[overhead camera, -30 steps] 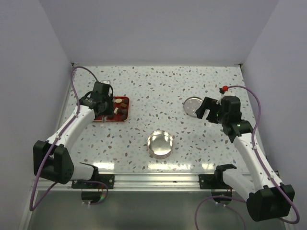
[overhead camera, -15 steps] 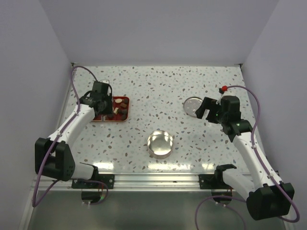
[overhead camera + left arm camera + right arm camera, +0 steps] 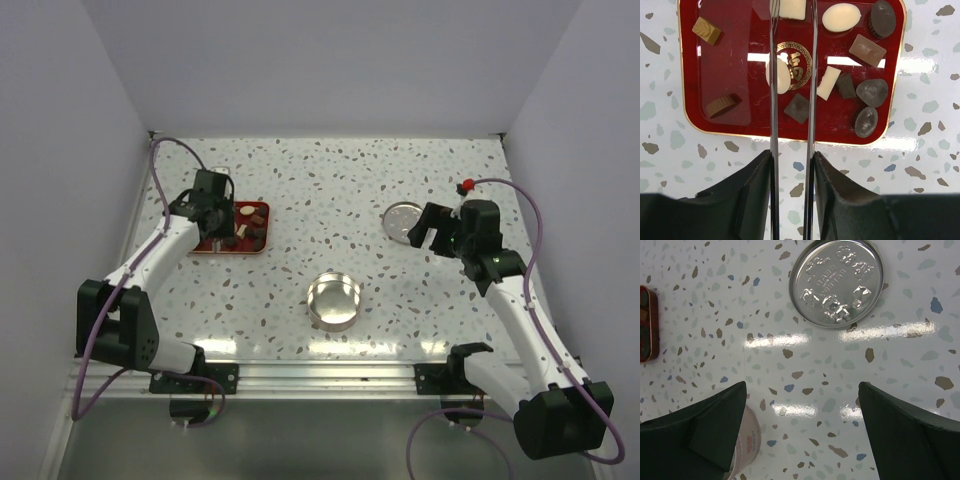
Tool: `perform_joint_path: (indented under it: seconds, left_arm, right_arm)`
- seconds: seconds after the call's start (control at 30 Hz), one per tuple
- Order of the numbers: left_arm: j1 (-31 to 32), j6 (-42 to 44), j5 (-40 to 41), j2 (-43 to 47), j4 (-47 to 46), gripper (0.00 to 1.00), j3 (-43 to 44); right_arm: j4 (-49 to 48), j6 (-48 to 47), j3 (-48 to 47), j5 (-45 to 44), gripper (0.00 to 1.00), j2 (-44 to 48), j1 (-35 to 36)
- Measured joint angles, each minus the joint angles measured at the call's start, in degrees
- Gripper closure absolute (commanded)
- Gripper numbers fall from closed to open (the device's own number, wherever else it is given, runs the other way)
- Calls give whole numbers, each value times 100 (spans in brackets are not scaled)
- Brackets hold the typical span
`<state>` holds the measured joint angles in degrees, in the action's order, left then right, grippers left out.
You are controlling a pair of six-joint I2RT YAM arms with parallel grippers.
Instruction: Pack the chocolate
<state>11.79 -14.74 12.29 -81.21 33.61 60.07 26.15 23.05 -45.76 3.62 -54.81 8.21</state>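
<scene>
1. Hovering above the red tray (image 3: 228,251), the left gripper (image 3: 214,216) is recorded at 10 o'clock from the round tin (image 3: 334,300) in the top view.
2. Its fingers (image 3: 752,190) are clamped on the long metal tweezers (image 3: 772,125). The two blades are held slightly apart and run past the 12 o'clock edge of the left wrist view, so the tips cannot be seen.
3. The chocolate (image 3: 841,17) is found in the tray: about a dozen small pieces, dark brown, tan and cream-white, loosely scattered.
4. A cream oval piece (image 3: 781,77) is noted between the blades beside the tray's gold emblem, partly hidden by the left blade. Whether it is touched cannot be told.
5. Dark pieces are clustered toward 3 to 4 o'clock of the tray in the wrist view, and a tan square (image 3: 706,30) sits at 10 o'clock.
6. The right gripper (image 3: 430,228) is held just beside the tin lid (image 3: 403,220), which lies flat on the speckled table (image 3: 330,180) at 1 o'clock from the tin.
7. The right fingers (image 3: 705,435) are spread wide, with speckled table showing between them. In the right wrist view the lid is seen at 12 o'clock and the tin's rim at 7 o'clock.
</scene>
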Motion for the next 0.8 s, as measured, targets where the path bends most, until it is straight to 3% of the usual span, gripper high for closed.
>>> perform_joint_path:
  seconds: [0.43, 0.8]
  left_arm:
    - [-15, 107, -17, -44, -66, 75, -96]
    - [-15, 216, -125, 168, 81, 76, -94]
  right_arm:
    - [0, -9, 0, -9, 3, 0, 0]
    - [4, -9, 0, -11, 3, 0, 0]
